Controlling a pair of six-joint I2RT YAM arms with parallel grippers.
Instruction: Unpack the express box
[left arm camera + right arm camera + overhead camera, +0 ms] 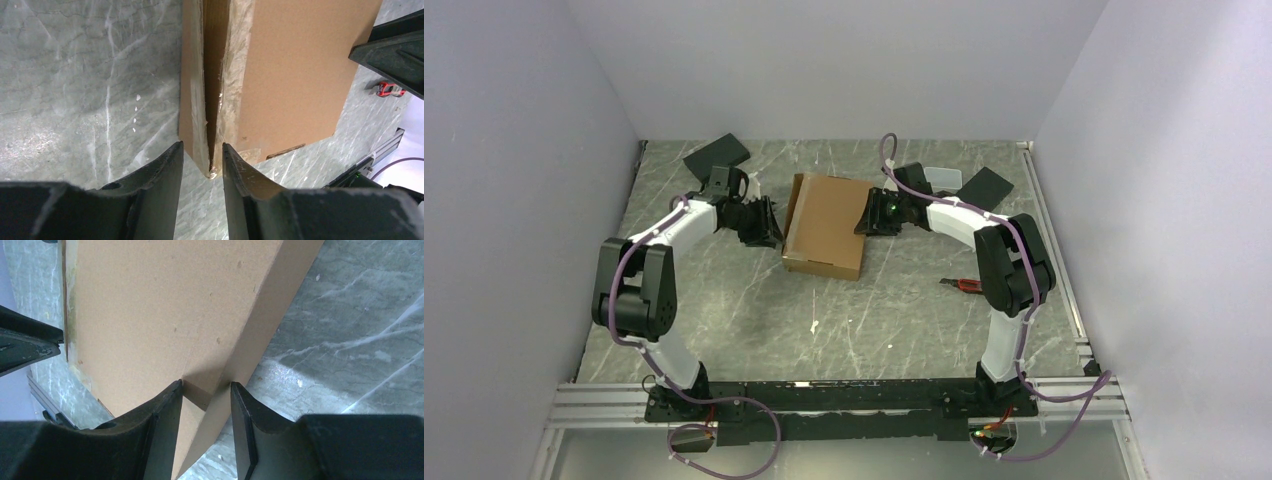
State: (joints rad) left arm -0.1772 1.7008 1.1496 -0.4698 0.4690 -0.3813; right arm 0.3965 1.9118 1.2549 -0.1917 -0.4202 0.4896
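The box (826, 225) lies mid-frame in the top view. The left gripper (201, 147) straddles its lid seam (212, 100) and the right gripper (204, 386) its opposite edge, likely bracing it for prying open. Whether either is clamped, I cannot tell.

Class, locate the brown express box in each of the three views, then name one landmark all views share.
Top external: express box at centre, slightly above the middle.
Left wrist: express box fills upper centre and right.
Right wrist: express box fills upper left and centre.
Shared landmark: the grey marbled table under it.
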